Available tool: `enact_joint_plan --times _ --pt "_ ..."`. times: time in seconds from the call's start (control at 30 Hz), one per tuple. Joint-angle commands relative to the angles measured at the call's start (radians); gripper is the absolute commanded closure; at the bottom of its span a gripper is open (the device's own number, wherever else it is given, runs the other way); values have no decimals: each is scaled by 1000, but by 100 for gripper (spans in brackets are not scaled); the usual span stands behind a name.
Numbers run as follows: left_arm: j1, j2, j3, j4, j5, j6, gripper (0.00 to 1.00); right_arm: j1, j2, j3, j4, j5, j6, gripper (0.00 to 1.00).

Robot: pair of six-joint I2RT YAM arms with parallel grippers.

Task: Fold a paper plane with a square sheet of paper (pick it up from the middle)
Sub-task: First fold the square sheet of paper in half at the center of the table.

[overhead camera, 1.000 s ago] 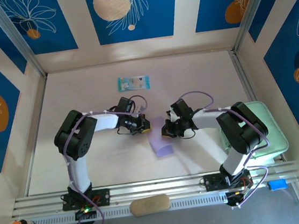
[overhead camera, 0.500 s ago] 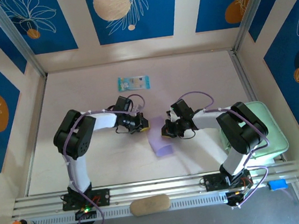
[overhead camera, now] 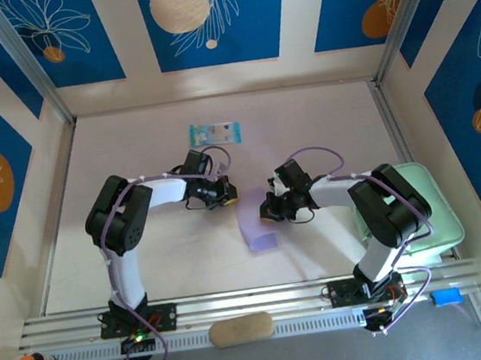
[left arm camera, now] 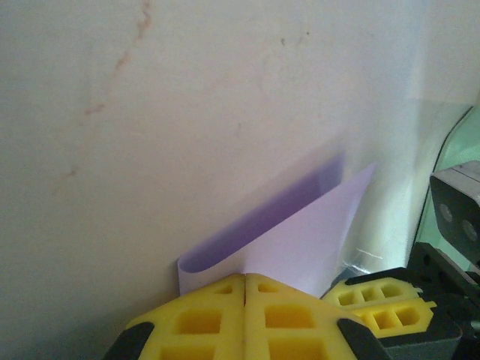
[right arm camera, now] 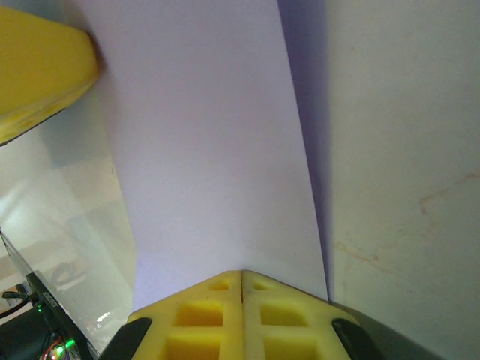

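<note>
1. Left gripper [left arm camera: 245, 283]: jaws together, clamped on an edge of the square sheet of paper [left arm camera: 300, 240].
2. Right gripper [right arm camera: 241, 276]: likewise clamped, on the opposite edge.
3. The sheet bows between them, at 5 o'clock from the left gripper.
4. Likely the first fold; next, align the edges squarely, then crease.

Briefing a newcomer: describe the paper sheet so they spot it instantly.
Look at the middle of the pale table. Between the left gripper and right gripper is the paper sheet, curled over on itself. It is plain lilac, unlike the printed blue-green packet farther back and the mint tray on the right.
</note>
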Motion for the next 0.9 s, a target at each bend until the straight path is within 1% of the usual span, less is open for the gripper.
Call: enact_joint_plan --times 0.0,0.2,0.5,0.6,0.87 --pt "13 31 21 -15 -43 -10 100 -4 32 -36 -104 27 -2 100" --pt "17 48 41 -71 -108 -7 100 -4 34 -37 -105 25 -4 100" --pt "31 39 47 -57 -179 -24 100 -5 31 -41 -100 23 -2 100" --pt "38 49 64 -45 -176 -33 100 -5 31 -41 -99 23 -2 100" --pt "46 47 122 -102 -195 -35 100 -5 25 -46 -97 22 1 100"
